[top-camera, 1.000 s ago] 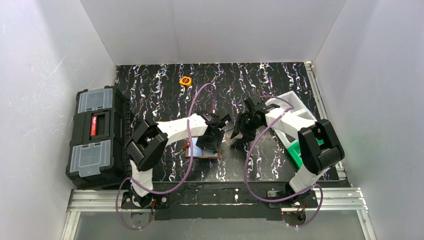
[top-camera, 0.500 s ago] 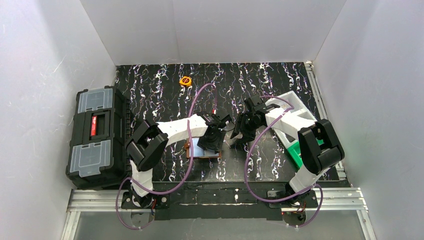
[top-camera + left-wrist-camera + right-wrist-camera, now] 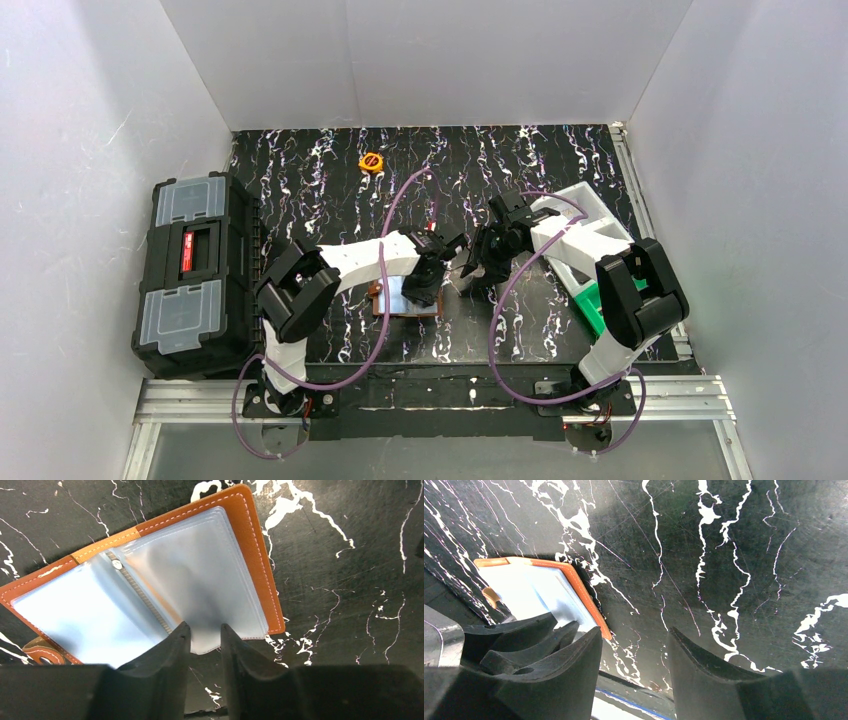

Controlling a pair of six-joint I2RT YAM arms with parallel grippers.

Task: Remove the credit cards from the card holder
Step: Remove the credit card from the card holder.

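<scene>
Top external view gives us both arms folded in toward the middle of the table (image 3: 300, 180). Our left arm (image 3: 350, 258) rises from its base to a dark elbow near the toolbox (image 3: 193, 270). From there its white forearm runs rightward, and the wrist bends down so that the left gripper (image 3: 420, 288) points at the card holder (image 3: 392, 302). The card holder lies open and flat in the nearer half of the table, between the two arms, and that gripper covers much of it from above. Our right arm (image 3: 585, 240) bends at a dark elbow beside the green bin (image 3: 592, 300) and runs leftward. It tips the right gripper (image 3: 478, 268) down just beside the holder's right side, apart from the left gripper.

Left wrist view shows brown leather with white stitching framing pale clear pockets, with both leaves spread. Our left fingers (image 3: 170, 655) stand narrow, a slim gap showing between them, with their tips at the near edge of one clear pocket. Whether the tips touch the plastic we cannot tell. The cloudy plastic hides whatever sits inside the pockets.

Right wrist view shows our right fingers (image 3: 569, 670) standing wide, with only bare table between them and nothing held. The holder lies just beside the left-hand finger.
</scene>
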